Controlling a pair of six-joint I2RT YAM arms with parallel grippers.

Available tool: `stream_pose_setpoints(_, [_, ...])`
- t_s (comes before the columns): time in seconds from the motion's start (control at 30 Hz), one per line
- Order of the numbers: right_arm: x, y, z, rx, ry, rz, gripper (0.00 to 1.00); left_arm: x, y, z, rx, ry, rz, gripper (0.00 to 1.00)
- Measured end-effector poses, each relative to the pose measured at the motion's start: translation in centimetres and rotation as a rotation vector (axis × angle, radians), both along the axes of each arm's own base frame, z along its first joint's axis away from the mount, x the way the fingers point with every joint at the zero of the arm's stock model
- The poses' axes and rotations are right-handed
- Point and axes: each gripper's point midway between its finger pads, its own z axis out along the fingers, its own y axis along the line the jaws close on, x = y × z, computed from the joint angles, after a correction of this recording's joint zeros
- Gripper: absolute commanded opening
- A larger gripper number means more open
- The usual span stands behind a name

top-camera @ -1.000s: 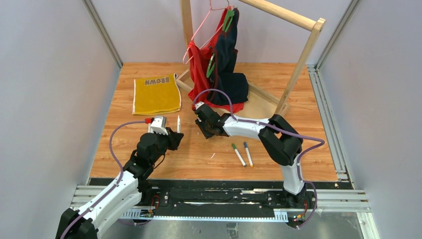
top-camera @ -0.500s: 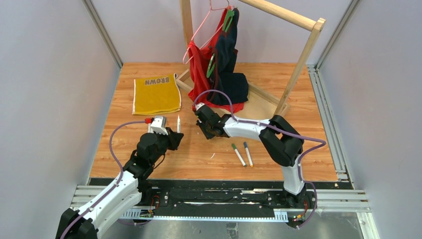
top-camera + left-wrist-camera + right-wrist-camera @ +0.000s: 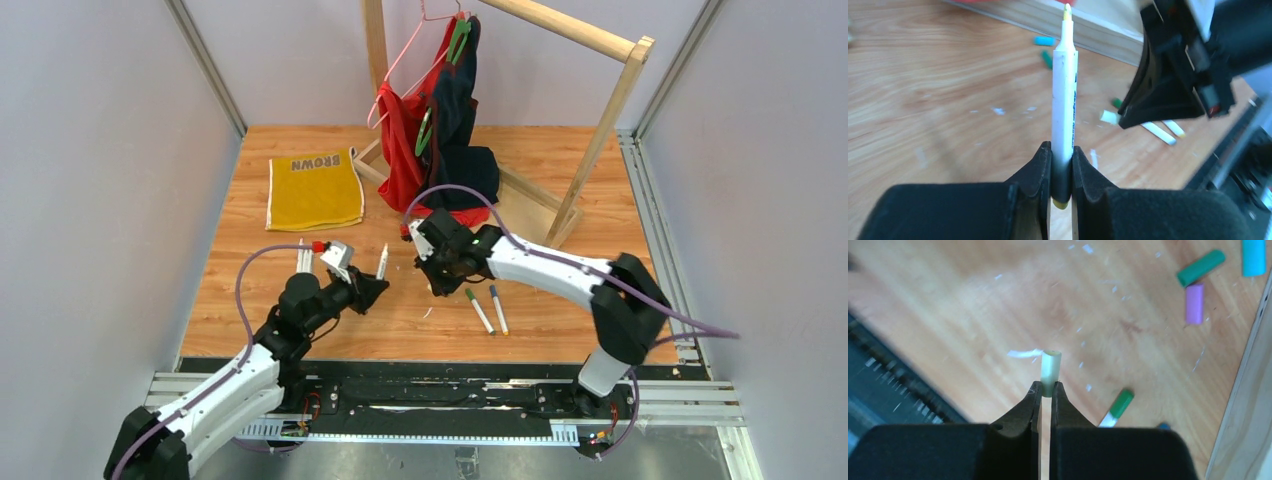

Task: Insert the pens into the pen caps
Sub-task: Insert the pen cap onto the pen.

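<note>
While left pincer (image 3: pixel 1061 167) clamps pen (image 3: pixel 1064 95) by its tail, right pincer (image 3: pixel 1046 390) clamps pale cap (image 3: pixel 1050 367)

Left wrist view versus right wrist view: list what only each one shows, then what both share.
Only the left wrist: the yellow-tipped pen clamped in the left tool. Only the right wrist: a purple cap lying loose. Both: the pale yellow cap clamped in the right tool, and the wooden table, with a teal cap and a green cap lying on it.
</note>
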Motion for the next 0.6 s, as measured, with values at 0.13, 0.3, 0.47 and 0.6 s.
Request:
stream_pose_setpoints(0.13, [-3.3, -1.7, 4.2, 0.07, 0.077, 0.101, 0.01, -3.2, -3.8, 0.7, 0.012, -0.066, -0.206, 0.0])
stream_pose_setpoints(0.3, [-7.7, -4.2, 6.4, 0.108, 0.248, 0.2, 0.01, -7.3, -7.0, 1.3, 0.026, -0.151, -0.403, 0.0])
stream_pose_setpoints(0.47, [-12.7, -5.4, 8.0, 0.151, 0.456, 0.297, 0.01, -10.7, -8.7, 0.3, 0.063, -0.177, -0.539, 0.0])
stream_pose_setpoints(0.6, [-15.3, -6.0, 9.9, 0.195, 0.564, 0.335, 0.0, -13.0, -9.8, -0.1, 0.087, -0.202, -0.63, 0.0])
